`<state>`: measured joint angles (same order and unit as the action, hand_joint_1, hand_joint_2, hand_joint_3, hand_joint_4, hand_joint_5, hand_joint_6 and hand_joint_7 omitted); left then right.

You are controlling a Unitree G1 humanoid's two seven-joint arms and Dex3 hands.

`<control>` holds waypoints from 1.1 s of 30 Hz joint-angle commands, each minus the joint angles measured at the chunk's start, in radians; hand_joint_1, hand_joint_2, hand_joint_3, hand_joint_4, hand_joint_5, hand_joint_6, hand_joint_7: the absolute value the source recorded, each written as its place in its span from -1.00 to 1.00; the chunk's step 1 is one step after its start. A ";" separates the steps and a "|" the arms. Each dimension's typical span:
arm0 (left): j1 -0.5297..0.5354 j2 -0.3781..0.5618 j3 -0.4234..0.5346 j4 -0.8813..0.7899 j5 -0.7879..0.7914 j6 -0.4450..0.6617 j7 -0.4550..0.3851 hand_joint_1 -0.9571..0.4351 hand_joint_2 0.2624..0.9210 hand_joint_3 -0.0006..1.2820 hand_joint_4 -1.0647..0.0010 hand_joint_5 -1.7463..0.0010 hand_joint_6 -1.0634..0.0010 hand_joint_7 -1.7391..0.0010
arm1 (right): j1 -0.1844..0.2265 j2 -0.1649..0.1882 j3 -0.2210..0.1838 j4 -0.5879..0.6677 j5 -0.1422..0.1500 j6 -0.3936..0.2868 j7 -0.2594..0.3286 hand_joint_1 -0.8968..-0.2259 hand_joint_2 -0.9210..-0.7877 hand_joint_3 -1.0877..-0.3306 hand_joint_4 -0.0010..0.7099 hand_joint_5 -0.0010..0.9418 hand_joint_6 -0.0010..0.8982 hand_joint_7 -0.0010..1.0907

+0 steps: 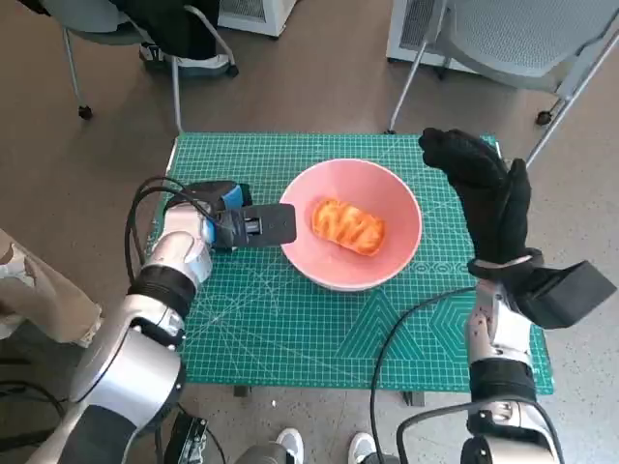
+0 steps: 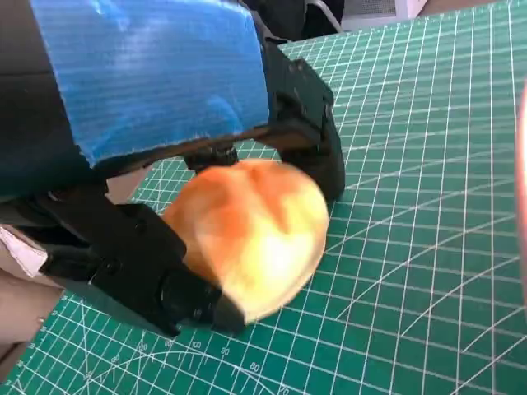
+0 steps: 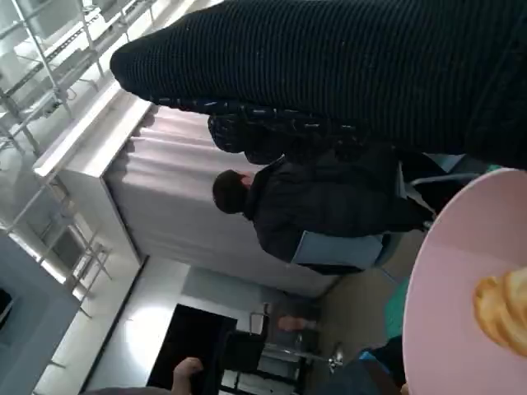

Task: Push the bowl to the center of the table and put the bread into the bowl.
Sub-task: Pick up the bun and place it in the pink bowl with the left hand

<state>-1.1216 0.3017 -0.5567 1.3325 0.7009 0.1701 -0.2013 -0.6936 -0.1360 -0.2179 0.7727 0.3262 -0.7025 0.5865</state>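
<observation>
A: Blue-taped black left hand (image 2: 165, 123), why beside the round pink bowl (image 1: 387, 188)?
B: It clutches a round golden bun (image 2: 255, 230), likely for dropping in; glazed bread (image 1: 348, 227) lies inside, mid-desk (image 1: 290, 329); gloved right hand (image 1: 488, 198) spread, empty.

My table (image 1: 290, 338) wears a green cutting mat printed with a pale grid, and around it I see brown floor (image 1: 319, 87). Beyond the far edge stand 2 chairs: a grey one (image 1: 522, 39) at the right, another (image 1: 126, 29) at the left with someone's shoes beneath it. Sideways through my right wrist view, a person in dark clothes (image 3: 329, 206) sits before a pale curtain (image 3: 181, 206).
</observation>
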 commanded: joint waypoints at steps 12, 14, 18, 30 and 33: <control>-0.020 0.063 0.050 -0.096 -0.044 -0.041 -0.022 0.38 0.97 -0.85 -0.22 -0.41 -0.19 -0.32 | -0.012 0.004 0.002 0.042 0.001 -0.004 0.017 -0.27 -1.00 -0.14 -0.41 -1.00 -0.82 -0.08; -0.022 0.079 0.063 -0.143 -0.054 -0.045 -0.023 0.38 0.98 -0.85 -0.19 -0.42 -0.19 -0.32 | -0.013 0.004 0.001 0.044 0.002 -0.005 0.020 -0.27 -1.00 -0.14 -0.41 -1.00 -0.81 -0.08; 0.008 0.125 0.099 -0.301 -0.069 -0.045 -0.020 0.38 0.97 -0.86 -0.21 -0.47 -0.24 -0.23 | -0.016 0.005 0.001 0.048 0.003 -0.006 0.023 -0.28 -1.00 -0.14 -0.41 -1.00 -0.81 -0.08; 0.209 0.242 0.278 -0.968 -0.099 0.033 -0.035 0.38 0.89 -0.87 -0.38 -0.44 -0.37 -0.07 | -0.025 0.004 -0.001 0.053 0.005 -0.004 0.025 -0.27 -1.00 -0.15 -0.41 -1.00 -0.81 -0.08; 0.245 0.246 0.312 -1.068 -0.098 0.036 -0.028 0.38 0.86 -0.87 -0.46 -0.35 -0.35 -0.12 | -0.028 0.004 -0.001 0.056 0.004 -0.005 0.025 -0.26 -1.00 -0.15 -0.41 -1.00 -0.81 -0.08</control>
<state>-0.9819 0.4822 -0.3387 0.5767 0.6221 0.1674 -0.2232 -0.7327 -0.1351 -0.2187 0.8022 0.3288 -0.7142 0.5998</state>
